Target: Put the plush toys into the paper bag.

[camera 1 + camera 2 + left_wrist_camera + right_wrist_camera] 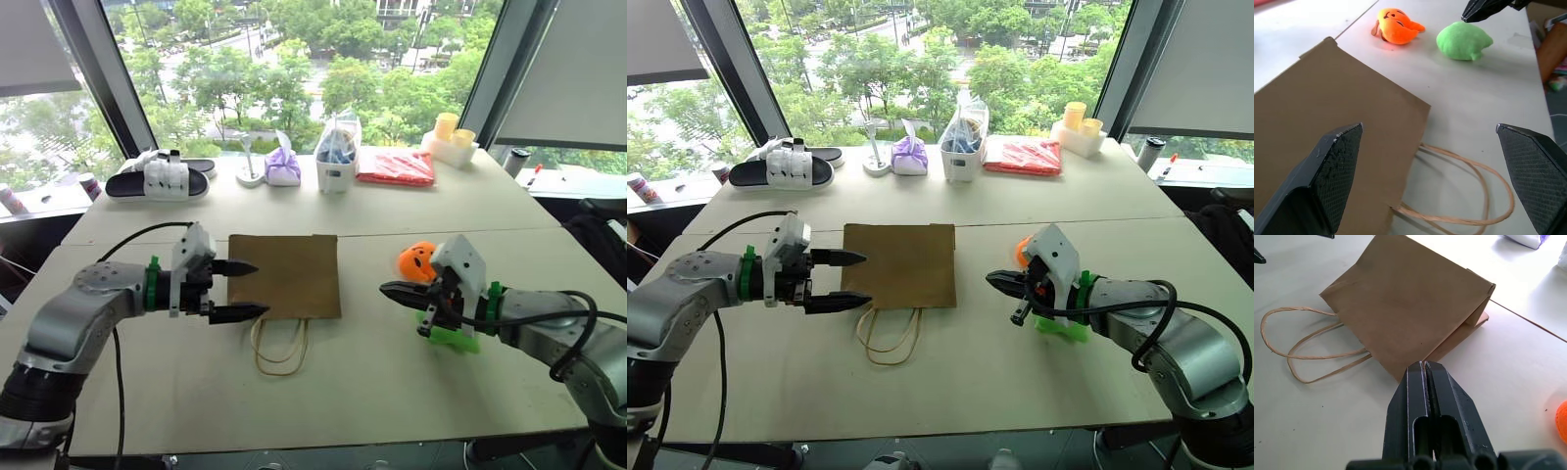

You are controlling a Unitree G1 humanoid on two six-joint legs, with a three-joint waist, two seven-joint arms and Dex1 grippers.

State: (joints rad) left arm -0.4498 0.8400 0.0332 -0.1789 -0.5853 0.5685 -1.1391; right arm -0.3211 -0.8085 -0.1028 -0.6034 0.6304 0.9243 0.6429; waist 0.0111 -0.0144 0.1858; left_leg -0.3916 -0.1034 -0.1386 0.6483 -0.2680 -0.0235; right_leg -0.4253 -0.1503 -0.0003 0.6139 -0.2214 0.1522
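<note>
We found the paper bag (286, 275) lying flat on the bench (392, 382), mouth closed and cord handles (279, 348) trailing toward us. In our judgement the chief risk was that a toy pushed at the flattened mouth would merely shove the bag along. The orange plush toy (416, 260) and the green plush toy (1464, 40) both sat to the right of the bag, well apart from it. Our left claw (236, 290) hung at the bag's left edge, fingers spread wide and empty, pointing across it. Our right claw (390, 290) pointed toward the bag from beside the toys, fingers pressed together, holding nothing.
</note>
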